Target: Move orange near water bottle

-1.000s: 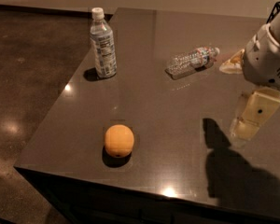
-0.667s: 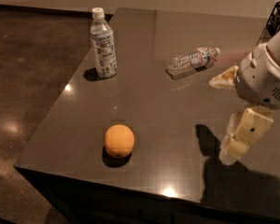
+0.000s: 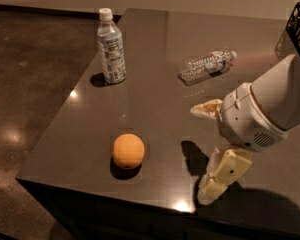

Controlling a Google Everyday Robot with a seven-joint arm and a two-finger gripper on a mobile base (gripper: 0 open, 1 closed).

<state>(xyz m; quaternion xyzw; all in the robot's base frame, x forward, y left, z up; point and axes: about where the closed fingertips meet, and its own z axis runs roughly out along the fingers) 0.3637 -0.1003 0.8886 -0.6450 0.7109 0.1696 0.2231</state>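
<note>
Camera view, L to R, desk (image 3: pixel 155 94) dark and glossy w/ light spots on it.

Near the left edge, toward the far-left corner: a stout bottle (image 3: pixel 111 46) w/ a big pale label, standing upright, white cap on. Nothing touching it.

Closer to the front edge, front-left part of the desk: the orange (image 3: pixel 128 151), sitting by itself on the top, shadow under it. Well apart from both bottles, not touched by me.

Mid-desk, toward the far edge: the water bottle (image 3: pixel 207 65), slim, clear, ribbed, lying on its side, cap pointing to the right, narrow colored band near the cap end. It's well apart from the orange, and further right than it.

Right of the orange, by the front edge: my gripper (image 3: pixel 199 153), fingers spread wide, nothing betw. them. One finger (image 3: pixel 206 109) points left above the desk, the other (image 3: pixel 222 171) hangs down close to the front edge. Gap faces the orange, which is near but clear of both tips. My white wrist housing sits behind, to the right.

Far-right corner: a black wire basket (image 3: pixel 297 26), partly cut off.
</note>
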